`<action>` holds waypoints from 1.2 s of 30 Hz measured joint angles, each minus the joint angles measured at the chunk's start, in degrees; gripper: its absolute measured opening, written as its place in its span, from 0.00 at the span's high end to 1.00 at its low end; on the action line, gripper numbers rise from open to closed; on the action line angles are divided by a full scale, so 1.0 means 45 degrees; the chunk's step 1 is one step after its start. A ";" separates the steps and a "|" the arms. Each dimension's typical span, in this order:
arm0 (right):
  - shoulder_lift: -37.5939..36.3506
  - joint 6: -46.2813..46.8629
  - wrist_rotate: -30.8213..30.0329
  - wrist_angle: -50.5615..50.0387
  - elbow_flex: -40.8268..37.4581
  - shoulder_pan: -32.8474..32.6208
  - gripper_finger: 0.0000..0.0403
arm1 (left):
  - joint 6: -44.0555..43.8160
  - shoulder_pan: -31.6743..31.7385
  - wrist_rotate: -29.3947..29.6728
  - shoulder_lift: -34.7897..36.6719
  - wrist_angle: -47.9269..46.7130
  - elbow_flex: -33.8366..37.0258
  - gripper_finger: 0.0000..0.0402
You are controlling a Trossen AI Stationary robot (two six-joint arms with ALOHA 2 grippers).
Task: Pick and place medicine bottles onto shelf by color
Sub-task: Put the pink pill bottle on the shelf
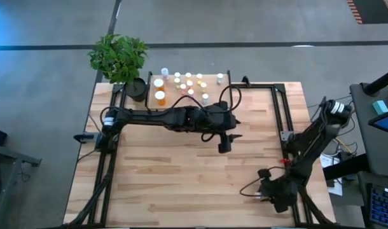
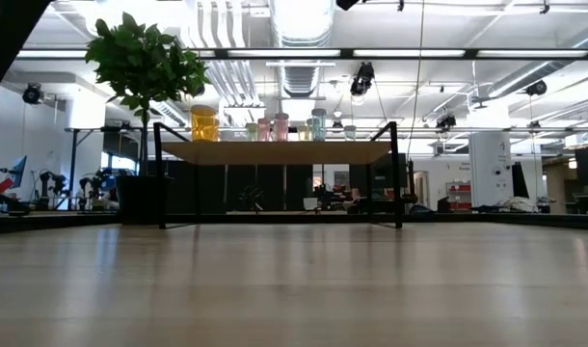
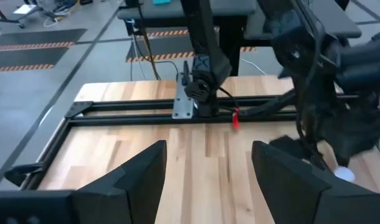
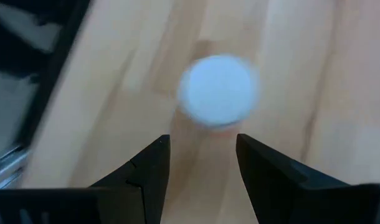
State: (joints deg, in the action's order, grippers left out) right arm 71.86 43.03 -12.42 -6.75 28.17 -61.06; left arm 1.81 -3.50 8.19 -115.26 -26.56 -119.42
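The shelf (image 2: 275, 152) stands at the table's far edge, and several medicine bottles (image 1: 181, 83) stand on it: orange (image 2: 204, 123), pink (image 2: 265, 128) and teal (image 2: 318, 125). One more white-capped bottle (image 4: 218, 89) stands upright on the table near the near right corner. My right gripper (image 4: 199, 140) hovers over it, open, with its fingers short of the cap and apart from it. The left wrist view shows that cap (image 3: 344, 174) under the right arm. My left gripper (image 1: 224, 145) hangs open above the table's middle, with nothing between its fingers (image 3: 140, 168).
A potted plant (image 1: 117, 56) stands at the far left corner beside the shelf. Black frame rails (image 1: 280, 114) run along the table's right and far sides. Bare wood lies between the two grippers and toward the near edge.
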 joint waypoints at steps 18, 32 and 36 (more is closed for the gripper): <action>0.2936 -0.0709 -0.2149 0.2989 0.0363 0.0025 0.77 | 0.0018 -0.0230 -0.0026 0.0010 0.0203 -0.0241 0.45; -0.0941 -0.0994 -0.2690 -0.2453 0.1466 0.1443 0.76 | 0.0013 -0.0240 -0.0059 0.0149 0.0133 -0.0302 0.45; -0.2673 -0.0679 -0.4544 -0.4752 0.1810 0.1793 0.78 | 0.0007 -0.0245 0.0918 0.0146 -0.0221 -0.0204 0.45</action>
State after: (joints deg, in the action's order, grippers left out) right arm 59.83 39.98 -32.87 -28.14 36.32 -52.99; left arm 1.84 -4.60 12.33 -114.61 -27.56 -120.33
